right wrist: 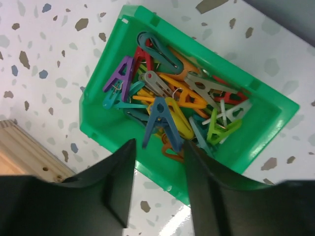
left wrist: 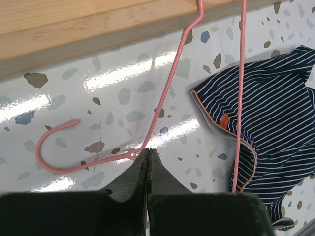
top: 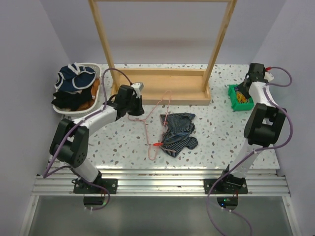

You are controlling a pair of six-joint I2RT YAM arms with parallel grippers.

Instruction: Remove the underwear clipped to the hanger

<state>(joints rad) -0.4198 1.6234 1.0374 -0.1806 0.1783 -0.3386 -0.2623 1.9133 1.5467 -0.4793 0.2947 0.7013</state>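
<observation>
The pink wire hanger [top: 146,137] lies partly on the table, one end over the wooden frame's base, with a small red clip [top: 158,144] on its lower part. The pinstriped navy underwear [top: 178,129] lies crumpled beside it, and the clip holds one edge of the cloth. My left gripper [top: 134,114] is at the hanger's neck. In the left wrist view its jaws [left wrist: 148,151] are closed at the twist of the hanger [left wrist: 170,83], with the underwear [left wrist: 275,113] to the right. My right gripper [top: 244,88] is far right, open and empty [right wrist: 158,145] over a green bin [right wrist: 98,123] of clothes pegs.
The big wooden frame [top: 162,93] stands behind the hanger, and its base shows close in the left wrist view [left wrist: 74,29]. A white basket [top: 96,69] of dark clothes sits at the back left. The green bin [top: 235,104] is at the right edge.
</observation>
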